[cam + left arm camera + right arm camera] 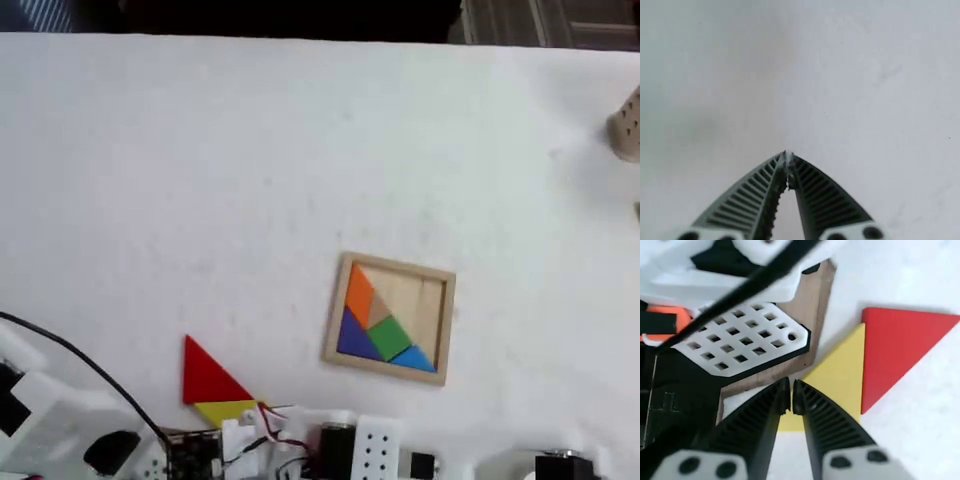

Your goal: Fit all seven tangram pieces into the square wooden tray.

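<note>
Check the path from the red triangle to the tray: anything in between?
Nothing visible. Bare table lies between the red triangle and the tray. The yellow piece touches the triangle's near edge, off that path. The tray's free space is its far right corner, past the pieces already laid.

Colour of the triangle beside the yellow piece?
Red; the triangle shows best in right wrist view.

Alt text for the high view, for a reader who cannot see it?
A square wooden tray on a white table holds five coloured tangram pieces filling about half of it, the rest bare wood. A red triangle and a yellow piece lie side by side outside it.
</note>
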Robot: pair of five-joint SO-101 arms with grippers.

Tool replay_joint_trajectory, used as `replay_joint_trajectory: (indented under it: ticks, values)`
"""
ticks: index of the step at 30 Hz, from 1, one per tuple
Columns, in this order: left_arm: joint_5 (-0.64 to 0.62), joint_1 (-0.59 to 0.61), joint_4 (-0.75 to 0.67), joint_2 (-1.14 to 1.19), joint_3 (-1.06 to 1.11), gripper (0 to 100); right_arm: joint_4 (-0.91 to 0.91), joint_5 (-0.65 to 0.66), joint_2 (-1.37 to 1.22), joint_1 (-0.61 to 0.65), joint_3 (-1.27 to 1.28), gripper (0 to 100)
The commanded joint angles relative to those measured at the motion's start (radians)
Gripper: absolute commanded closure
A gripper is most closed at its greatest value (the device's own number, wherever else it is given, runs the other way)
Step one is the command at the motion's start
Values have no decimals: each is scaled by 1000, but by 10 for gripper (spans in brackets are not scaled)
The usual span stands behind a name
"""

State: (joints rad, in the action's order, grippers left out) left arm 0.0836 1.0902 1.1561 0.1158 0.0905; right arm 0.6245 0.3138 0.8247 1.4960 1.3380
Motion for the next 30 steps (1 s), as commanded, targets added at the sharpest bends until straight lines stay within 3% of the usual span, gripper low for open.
replay_joint_trajectory:
  ticks: [1, 5, 11, 27, 30]
  values:
    - [-57, 10, 8, -10, -58, 976, -13, -5, -4, -15, -6, 978]
    - [-68, -2, 34, -10, -71, 976, 19, -5, -84, -15, -58, 979]
    - [-69, -41, 187, -5, -189, 976, 99, -3, -357, -31, -244, 979]
    - [-123, -81, 238, -4, -196, 976, -22, 6, -427, -401, -307, 981]
    - [-123, -79, 239, -4, -196, 976, 1, 38, -397, -421, -308, 981]
